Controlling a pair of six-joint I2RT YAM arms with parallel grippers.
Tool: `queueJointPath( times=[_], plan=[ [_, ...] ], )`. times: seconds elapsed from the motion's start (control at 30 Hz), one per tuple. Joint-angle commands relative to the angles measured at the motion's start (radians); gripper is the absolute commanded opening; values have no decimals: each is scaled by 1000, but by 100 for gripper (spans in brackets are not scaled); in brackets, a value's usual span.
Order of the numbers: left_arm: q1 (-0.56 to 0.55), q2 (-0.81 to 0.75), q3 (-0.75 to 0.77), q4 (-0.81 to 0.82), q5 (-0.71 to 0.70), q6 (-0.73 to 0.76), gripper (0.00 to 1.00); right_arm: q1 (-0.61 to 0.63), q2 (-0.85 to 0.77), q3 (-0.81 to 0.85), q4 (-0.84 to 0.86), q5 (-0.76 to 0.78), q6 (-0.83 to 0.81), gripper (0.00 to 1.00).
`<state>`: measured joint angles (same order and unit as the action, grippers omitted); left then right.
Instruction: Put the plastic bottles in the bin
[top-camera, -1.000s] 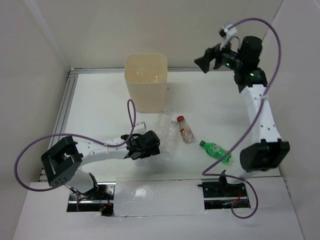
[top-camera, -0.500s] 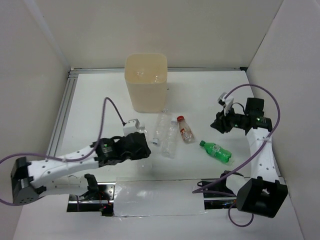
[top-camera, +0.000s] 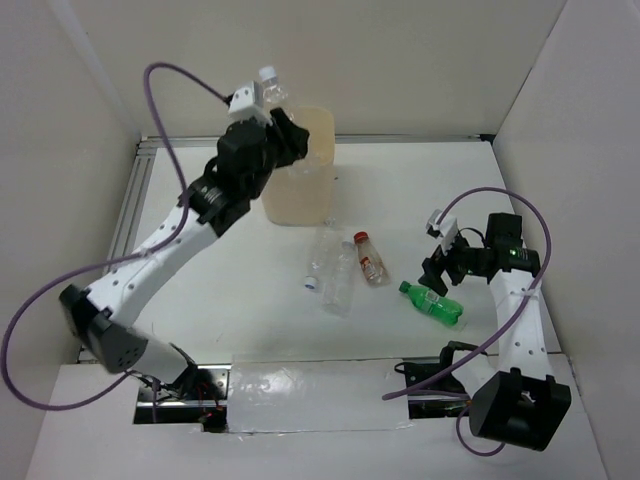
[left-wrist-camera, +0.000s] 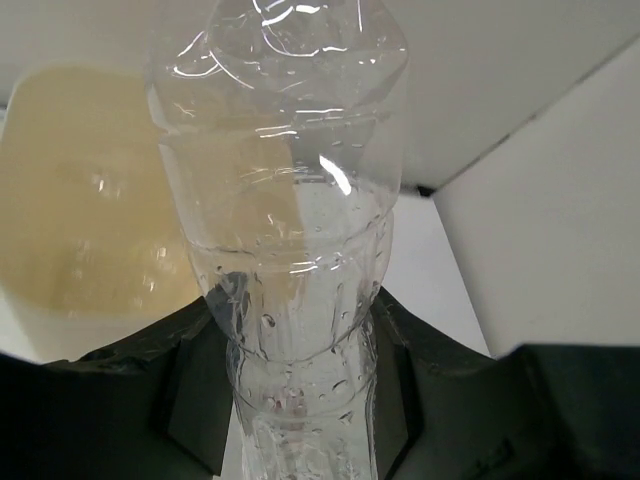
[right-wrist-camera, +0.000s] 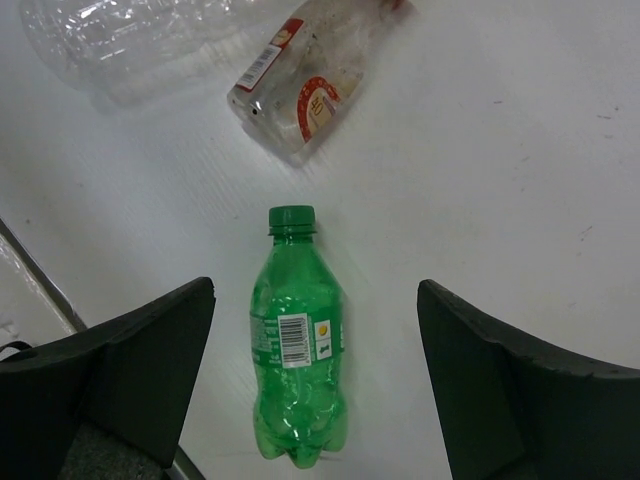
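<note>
My left gripper (top-camera: 272, 120) is raised beside the rim of the cream bin (top-camera: 308, 190) and is shut on a clear plastic bottle (top-camera: 272, 90). In the left wrist view the bottle (left-wrist-camera: 290, 200) stands between the dark fingers (left-wrist-camera: 195, 390), with the bin's opening (left-wrist-camera: 80, 200) to the left behind it. My right gripper (top-camera: 436, 280) hangs open just above a green bottle (top-camera: 433, 304) lying on the table. In the right wrist view the green bottle (right-wrist-camera: 298, 370) lies between the spread jaws of the gripper (right-wrist-camera: 315, 292), untouched.
Two clear bottles (top-camera: 334, 270) and a red-capped, red-labelled bottle (top-camera: 370, 257) lie mid-table; the labelled one (right-wrist-camera: 310, 90) lies just beyond the green bottle's cap. A metal rail (top-camera: 125, 230) runs along the table's left edge. White walls enclose the table.
My left arm closed on the clear bottle at the table and lifted it up to the bin's rim. My right arm came down from high at the back to over the green bottle.
</note>
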<state>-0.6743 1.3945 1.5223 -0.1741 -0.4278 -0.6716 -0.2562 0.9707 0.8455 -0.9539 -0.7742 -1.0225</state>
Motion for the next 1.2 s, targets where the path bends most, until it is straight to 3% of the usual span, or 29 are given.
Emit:
queueJointPath(
  times=[0.0,0.13,0.23,0.27,0.3,0.43,0.47,0.6,0.8,0.9,1.0,1.07,1.17],
  plan=[
    [84,150,179,136,40,78,14,-6,-24,-14,-31,29,-45,89],
    [117,349,375,70,-38,109,21,-6,-33,-32,-19,67,-45,91],
    [139,466,472,21,-65,148,27,-6,-43,-42,-19,76,-54,99],
    [139,486,484,12,-80,164,34,-6,-43,-42,-10,87,-63,100],
    [150,501,495,2,-80,173,48,-6,-43,-42,0,87,-64,100],
    [160,540,504,2,-89,195,87,-6,-15,-42,-25,96,-73,100],
    [169,540,504,2,-89,195,91,-6,-6,-42,-38,96,-108,100],
    [188,528,530,12,-49,204,100,6,62,-33,-117,128,-186,100],
    [124,413,483,22,0,289,100,69,140,-80,-97,214,-197,100],
    [32,272,334,33,17,410,98,139,187,-135,-28,268,-182,100],
    [-112,102,72,44,43,501,98,192,229,-178,71,335,-134,99],
    [-206,28,-130,35,3,469,98,219,264,-194,115,371,-102,98],
    [-284,-80,-365,13,-35,371,98,235,312,-207,181,408,-62,87]
  ],
)
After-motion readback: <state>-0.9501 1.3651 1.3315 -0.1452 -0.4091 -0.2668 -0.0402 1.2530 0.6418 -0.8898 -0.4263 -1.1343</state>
